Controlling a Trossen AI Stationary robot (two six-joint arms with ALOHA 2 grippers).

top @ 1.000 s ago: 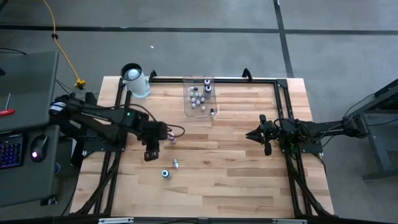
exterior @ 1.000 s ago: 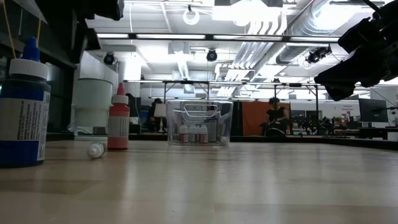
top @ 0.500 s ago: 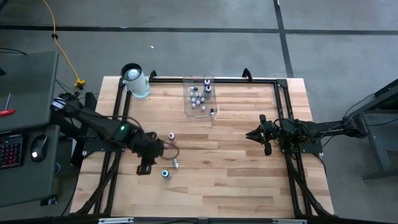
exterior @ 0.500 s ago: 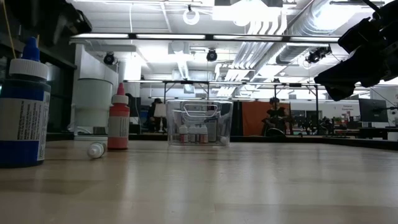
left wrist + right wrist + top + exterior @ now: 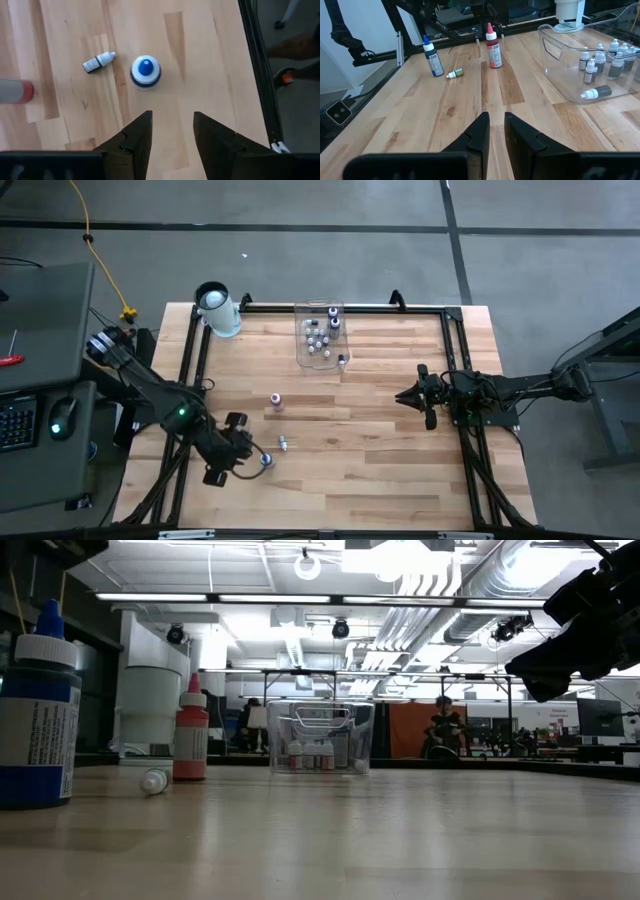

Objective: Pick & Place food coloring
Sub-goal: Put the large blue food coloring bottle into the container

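So, nearest the front edge of the light wooden surface (image 5: 400,470), around 7 o'clock from its middle, sits the left end effector (image 5: 243,451). Its two dark fingers (image 5: 137,137) stand apart with nothing between them, and they point at the upright blue-capped food coloring bottle (image 5: 266,461), which is just beside the tips but not touching them. In the left wrist view that bottle (image 5: 145,71) shows from above, a blue cap inside a white ring.

Right next to it, a bit toward 1 o'clock, a tiny whitish bottle lying on its side (image 5: 283,444) rests on the wood. Further in, at about 9 o'clock from the centre, the red-capped upright bottle (image 5: 275,400) stands on its own, well apart from the other two.

Over at 3 o'clock the right end effector (image 5: 402,397) hangs above the surface with its fingers (image 5: 481,131) close together, only a narrow gap showing, and nothing in it.

Toward 12 o'clock sits the clear plastic rectangular bin (image 5: 303,350), with a bunch of small whitish and grey bottles (image 5: 318,335) inside it, mostly upright, plus one on its side. Beyond that, at the far 11 o'clock corner, the bigger white cylinder (image 5: 215,310) stands upright.
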